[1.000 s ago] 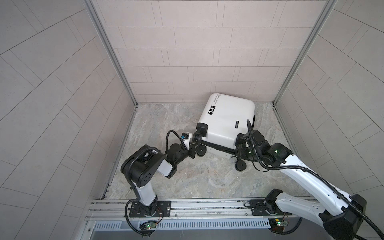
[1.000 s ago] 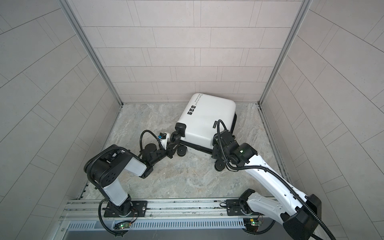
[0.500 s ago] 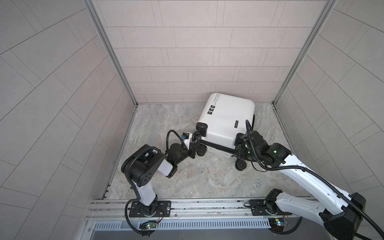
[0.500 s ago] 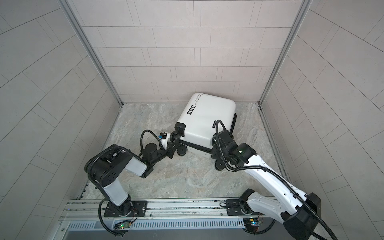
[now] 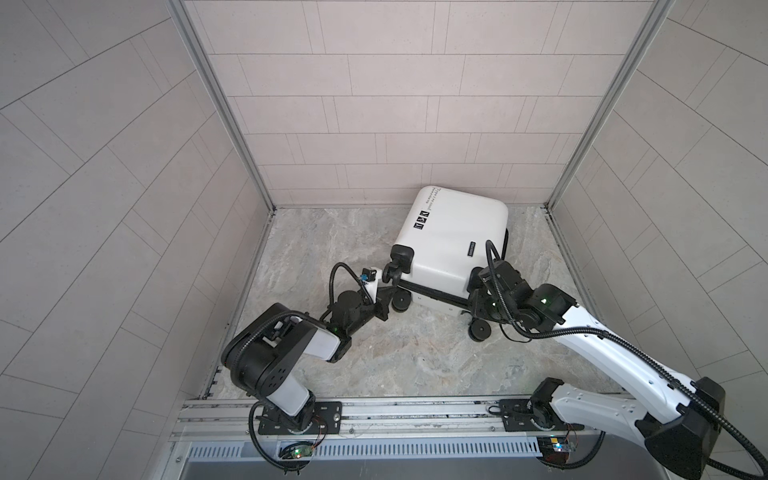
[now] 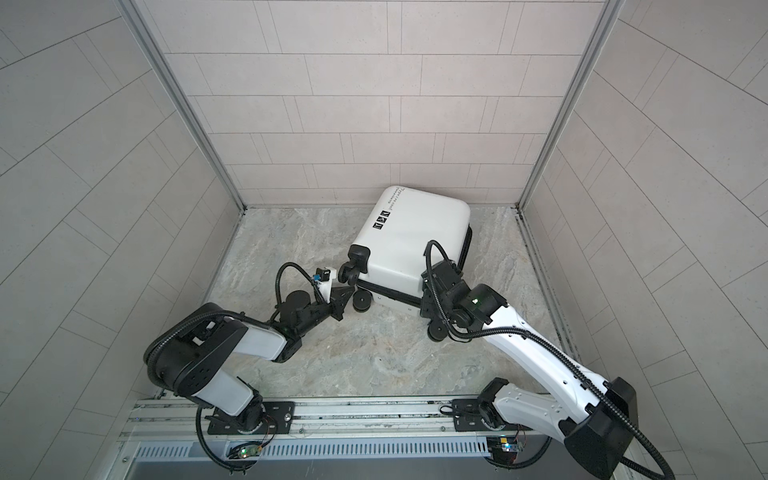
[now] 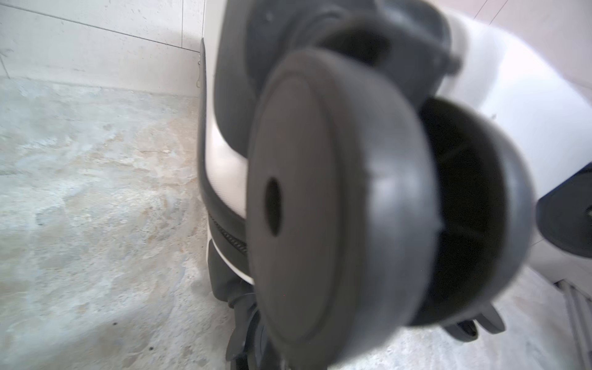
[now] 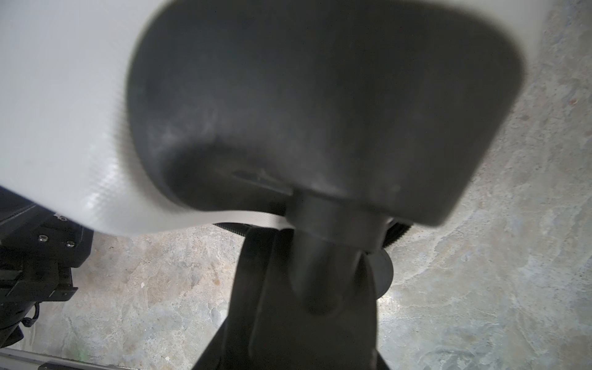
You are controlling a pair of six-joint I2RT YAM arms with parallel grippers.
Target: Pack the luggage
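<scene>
Luggage (image 5: pixel 453 237) (image 6: pixel 415 237): white hard shell, lying flat on the marbled tabletop (image 5: pixel 415 365), toward the far right corner and turned a little askew. Its far-left corner sits at the foot of the back wall (image 5: pixel 415 124). The wheeled end faces the near edge. Broad face up, with black lettering (image 5: pixel 435 195) along the left side and square stickers (image 5: pixel 421 220) next to it, nearer the wheeled end. A black zipper band (image 5: pixel 432 293) shows along the wheeled end between the two shell halves. Whether the halves are fully closed there, cannot tell.

Left gripper (image 5: pixel 388 293) (image 6: pixel 343 297): at the luggage's near-left corner, in among the two wheels there, level with the zipper band. Jaws are closed right up. The left wrist view is filled by one blurred twin wheel (image 7: pixel 320 208), with dark fingers (image 7: pixel 245 317) beside it against the band. Whether anything is pinched between them, cannot tell.

Right gripper (image 5: pixel 473 301) (image 6: pixel 426 301): at the near-right corner, close in by the wheels. One wheel (image 5: pixel 479 331) rests on the tabletop just beside it. The right wrist view shows a black wheel housing (image 8: pixel 320 112) on white shell, very close and blurred, and one dark finger (image 8: pixel 253 304) alongside the wheel's stem. Jaw gap and any hold, cannot tell.

Both arms reach in from the rail (image 5: pixel 395 411) at the near edge.
</scene>
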